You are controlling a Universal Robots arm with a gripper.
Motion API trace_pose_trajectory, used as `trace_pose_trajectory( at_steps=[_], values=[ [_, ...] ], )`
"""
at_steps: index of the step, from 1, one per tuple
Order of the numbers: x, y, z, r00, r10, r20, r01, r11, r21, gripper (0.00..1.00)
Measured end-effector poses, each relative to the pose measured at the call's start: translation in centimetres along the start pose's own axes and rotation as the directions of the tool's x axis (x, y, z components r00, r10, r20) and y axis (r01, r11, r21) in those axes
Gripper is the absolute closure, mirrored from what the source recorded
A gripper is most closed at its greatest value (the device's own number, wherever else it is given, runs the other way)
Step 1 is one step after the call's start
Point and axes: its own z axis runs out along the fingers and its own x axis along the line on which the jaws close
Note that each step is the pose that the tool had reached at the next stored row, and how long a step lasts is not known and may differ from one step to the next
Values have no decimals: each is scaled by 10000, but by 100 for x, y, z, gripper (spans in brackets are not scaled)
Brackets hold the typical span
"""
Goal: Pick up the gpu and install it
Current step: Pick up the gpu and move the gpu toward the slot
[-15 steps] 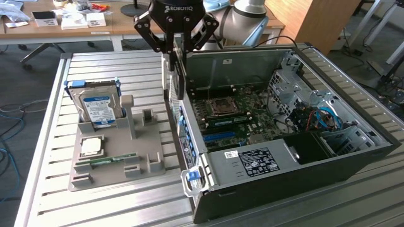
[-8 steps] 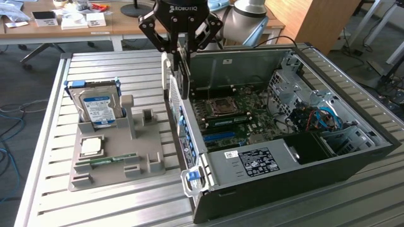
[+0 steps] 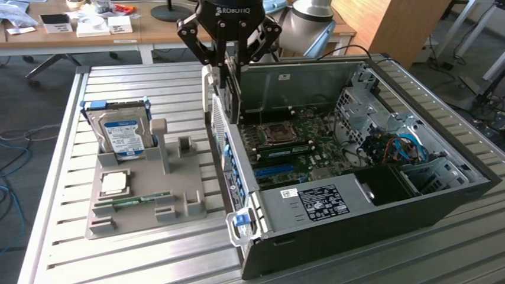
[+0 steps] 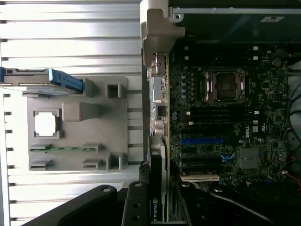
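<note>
The gpu (image 3: 230,97) hangs edge-on from my gripper (image 3: 231,64), a thin black card with a pale strip on the side toward the exterior view's right. It is held above the rear wall of the open computer case (image 3: 442,195), just over the motherboard (image 3: 304,145). In the wrist view the gpu (image 4: 158,165) runs up between the two fingers (image 4: 136,205) of the gripper (image 4: 158,209), its green label visible. It lines up near the motherboard's (image 4: 225,117) edge. The blue expansion slot (image 4: 201,140) lies to the side of the card.
A grey parts holder (image 3: 146,195) sits on the slatted metal table (image 3: 134,89) at the exterior view's left, carrying a blue-labelled hard drive (image 3: 122,133), a processor chip (image 3: 115,183) and a green memory stick (image 3: 134,200). The case's power supply (image 3: 316,204) lies along its near side, and the drive cage (image 3: 426,168) is at its right end.
</note>
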Motion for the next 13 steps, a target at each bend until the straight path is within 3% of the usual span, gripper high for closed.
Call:
trace_pose_trajectory(
  at_steps=[6, 13],
  values=[
    [-33, 2, 1, 10000, 0, 1, 0, 10000, -1, 73],
    [-150, 7, 4, 10000, -1, 0, 1, 10000, 0, 73]
  ],
)
